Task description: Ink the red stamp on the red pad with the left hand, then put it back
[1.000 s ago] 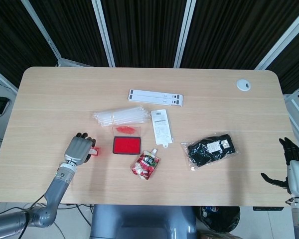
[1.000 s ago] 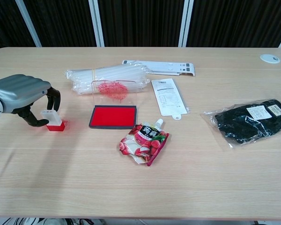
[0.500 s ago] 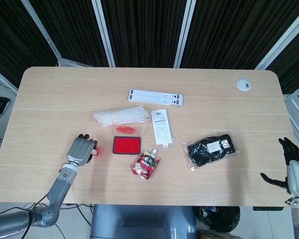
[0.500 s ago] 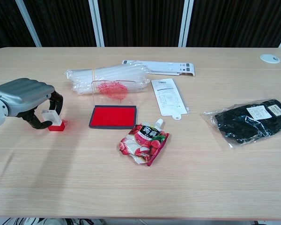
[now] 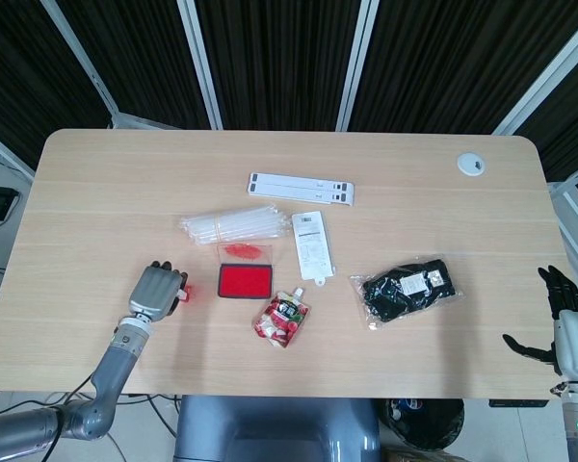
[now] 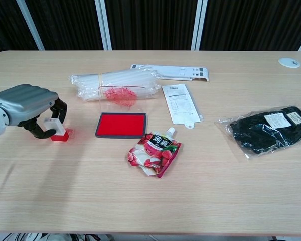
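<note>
The red stamp (image 6: pixel 59 134) with its white handle stands on the table left of the red ink pad (image 6: pixel 121 124), whose clear lid is propped up behind it. My left hand (image 6: pixel 25 103) arches over the stamp and grips its white handle between curled fingers and thumb. In the head view the same hand (image 5: pixel 154 289) covers most of the stamp (image 5: pixel 182 292), a short gap left of the pad (image 5: pixel 245 281). My right hand (image 5: pixel 562 320) hangs off the table's right edge, fingers spread and holding nothing.
A red snack pouch (image 6: pixel 154 150) lies just in front of the pad. A bag of clear straws (image 6: pixel 115 80) lies behind it, with a white card (image 6: pixel 179 103) and a white strip (image 6: pixel 170 72) to the right. A black bagged item (image 6: pixel 268 128) sits far right.
My left hand, still around the stamp, has sunk a little and shifted slightly toward me. The stamp stays at the same spot on the table. The right hand has not moved.
</note>
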`<state>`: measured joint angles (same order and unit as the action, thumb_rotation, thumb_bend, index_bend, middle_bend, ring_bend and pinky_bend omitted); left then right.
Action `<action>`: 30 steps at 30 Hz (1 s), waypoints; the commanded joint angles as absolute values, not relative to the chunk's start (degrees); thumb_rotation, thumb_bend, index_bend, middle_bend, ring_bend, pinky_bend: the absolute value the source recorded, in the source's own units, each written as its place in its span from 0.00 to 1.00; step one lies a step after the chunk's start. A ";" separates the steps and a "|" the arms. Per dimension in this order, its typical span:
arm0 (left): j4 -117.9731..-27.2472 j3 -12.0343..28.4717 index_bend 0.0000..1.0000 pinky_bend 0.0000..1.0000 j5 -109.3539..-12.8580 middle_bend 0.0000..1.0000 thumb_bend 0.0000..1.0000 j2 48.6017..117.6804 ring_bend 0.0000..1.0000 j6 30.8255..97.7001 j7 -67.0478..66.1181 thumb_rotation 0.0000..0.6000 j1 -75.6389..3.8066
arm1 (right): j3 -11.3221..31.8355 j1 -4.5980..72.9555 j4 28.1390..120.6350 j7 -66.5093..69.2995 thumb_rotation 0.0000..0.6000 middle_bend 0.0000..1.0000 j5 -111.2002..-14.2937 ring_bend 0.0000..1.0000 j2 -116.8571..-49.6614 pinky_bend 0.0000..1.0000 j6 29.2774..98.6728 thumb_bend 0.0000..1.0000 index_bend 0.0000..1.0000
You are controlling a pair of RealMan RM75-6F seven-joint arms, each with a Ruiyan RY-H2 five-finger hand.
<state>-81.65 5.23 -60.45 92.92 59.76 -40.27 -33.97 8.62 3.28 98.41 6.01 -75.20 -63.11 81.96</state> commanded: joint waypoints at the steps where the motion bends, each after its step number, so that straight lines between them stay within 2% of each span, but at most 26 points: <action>1: -81.58 5.15 0.58 0.43 -60.57 0.57 0.47 93.12 0.35 60.27 -40.13 1.00 -33.86 | 8.63 3.29 98.47 6.04 1.00 0.00 -75.16 0.00 -63.10 0.20 81.93 0.14 0.00; 6: -81.73 5.21 0.61 0.52 -61.55 0.60 0.50 93.23 0.43 61.40 -39.68 1.00 -33.86 | 8.63 3.29 98.58 6.03 1.00 0.00 -75.15 0.00 -63.08 0.20 81.94 0.15 0.00; 10: -82.46 5.69 0.63 0.55 -62.06 0.62 0.52 93.05 0.46 61.91 -39.47 1.00 -34.20 | 8.63 3.31 98.65 5.97 1.00 0.00 -75.17 0.00 -63.07 0.20 81.95 0.15 0.00; 19: -84.09 7.40 0.66 0.59 -62.14 0.66 0.56 93.56 0.51 61.47 -40.82 1.00 -36.41 | 8.62 3.32 98.73 5.99 1.00 0.00 -75.10 0.00 -63.04 0.20 81.89 0.16 0.00; 30: -84.44 11.82 0.68 0.60 -58.17 0.68 0.57 97.83 0.53 60.35 -47.78 1.00 -42.32 | 8.64 3.36 98.82 6.11 1.00 0.00 -74.95 0.00 -62.96 0.20 81.72 0.16 0.00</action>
<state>-84.61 11.16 -59.12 97.01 60.59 -46.79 -41.48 8.64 3.36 98.81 6.11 -74.96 -62.96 81.73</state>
